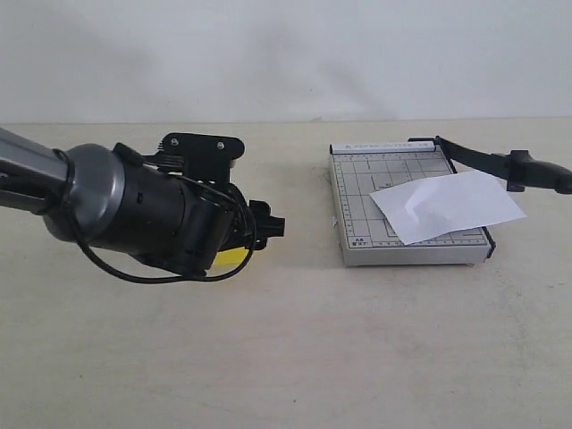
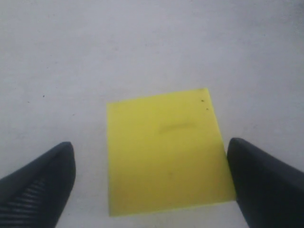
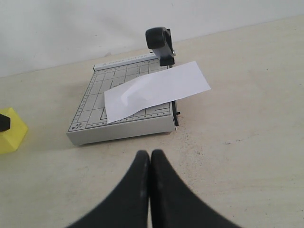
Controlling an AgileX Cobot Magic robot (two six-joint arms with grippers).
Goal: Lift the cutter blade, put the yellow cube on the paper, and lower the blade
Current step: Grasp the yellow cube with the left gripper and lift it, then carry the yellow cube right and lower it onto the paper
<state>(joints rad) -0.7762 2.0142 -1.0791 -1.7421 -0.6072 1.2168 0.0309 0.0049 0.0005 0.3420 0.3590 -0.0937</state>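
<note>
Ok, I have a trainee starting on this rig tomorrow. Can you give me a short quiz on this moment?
1. True or false: the cutter blade is raised above the paper.
2. Where is the yellow cube? A: on the paper. B: on the table, between the fingers of the open left pincer. C: on the blade.
3. Fill in: the right pincer is ____ (open or shut).
Key: 1 true; 2 B; 3 shut.
</note>
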